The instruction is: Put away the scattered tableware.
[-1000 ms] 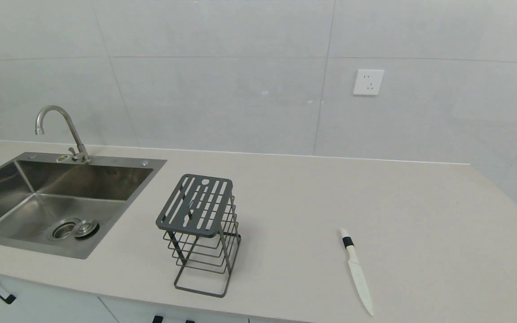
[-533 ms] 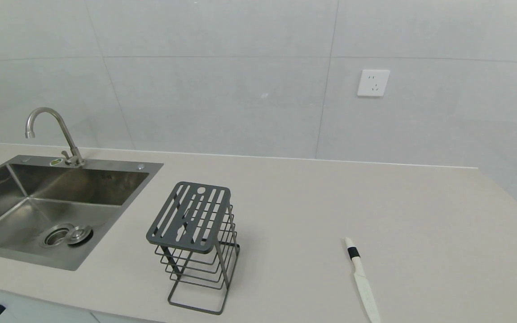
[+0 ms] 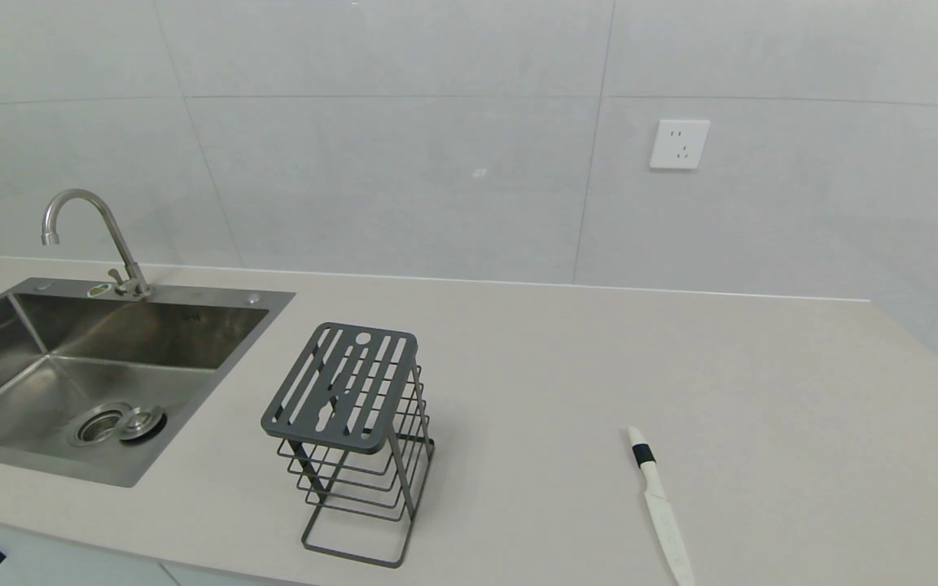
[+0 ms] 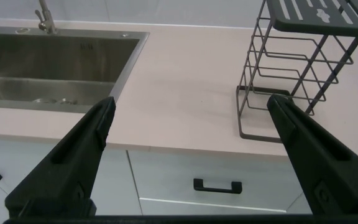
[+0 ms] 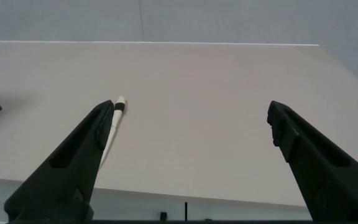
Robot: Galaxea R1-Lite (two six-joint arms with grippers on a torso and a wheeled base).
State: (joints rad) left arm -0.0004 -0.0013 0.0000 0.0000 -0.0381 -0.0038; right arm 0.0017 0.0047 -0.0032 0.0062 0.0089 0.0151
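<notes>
Left jaws: spread wide, nothing between them. They hang off the front edge of the desk (image 3: 599, 350), facing the stretch between the sink (image 3: 151, 291) and the dark wire rack (image 3: 347, 439). A drawer handle (image 4: 217, 185) shows below the desk edge.

Right jaws: spread wide, holding nothing, and facing the desk from its front edge.

Knife (image 3: 658, 498): white with a black band on the handle. It lies flat on the desk to the right of the rack and well apart from it. Handle end points toward the wall, blade tip toward the front edge. No contact with either jaws.

Rack: upright, slotted plate on top, just right of the sink.

Faucet (image 3: 103, 236) behind the sink; wall socket (image 3: 679, 144) above.
</notes>
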